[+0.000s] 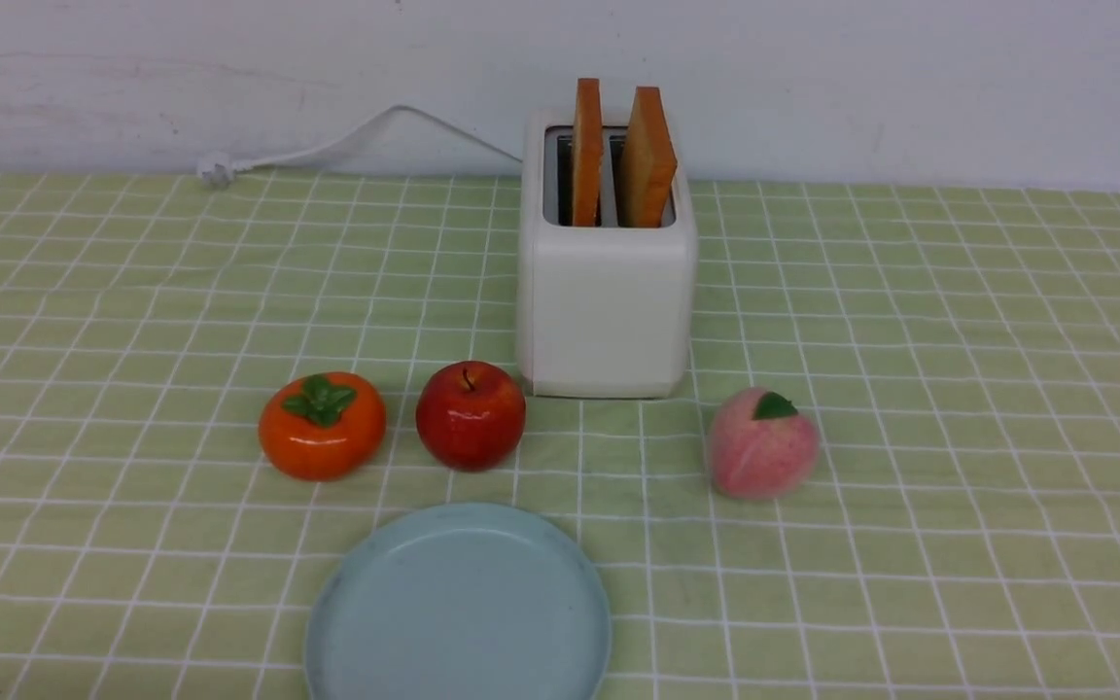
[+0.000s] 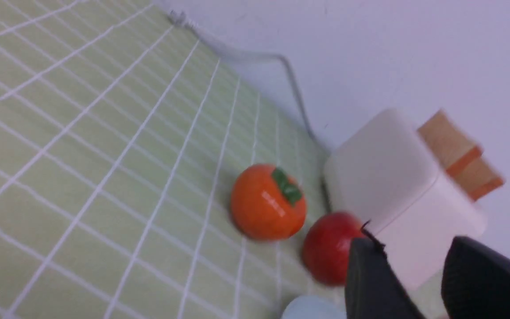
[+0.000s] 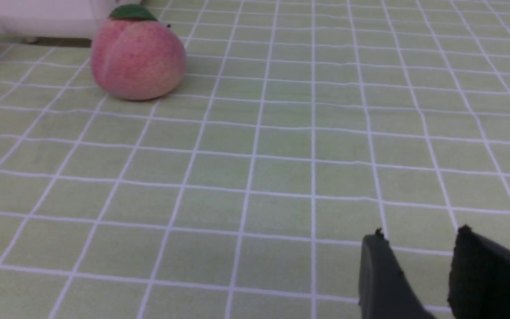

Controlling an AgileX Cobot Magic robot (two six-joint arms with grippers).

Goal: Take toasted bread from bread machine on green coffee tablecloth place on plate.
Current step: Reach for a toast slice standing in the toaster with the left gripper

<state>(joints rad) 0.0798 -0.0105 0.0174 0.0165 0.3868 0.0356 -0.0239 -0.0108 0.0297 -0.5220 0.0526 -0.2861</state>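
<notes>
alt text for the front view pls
White toaster holding two upright toast slices on a green checked tablecloth. In front: orange persimmon, red apple, pink peach, and a pale blue plate nearest the camera.

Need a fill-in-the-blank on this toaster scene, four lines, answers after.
1. ____ slices of toasted bread stand in the bread machine.
2. Between the persimmon and the peach sits a red ____.
3. The plate lies on the green coffee tablecloth, nearer the front camera than the three ____.
4. The white power cord trails from the bread machine toward the robot's ____.
Missing words: two; apple; fruits; left.
</notes>
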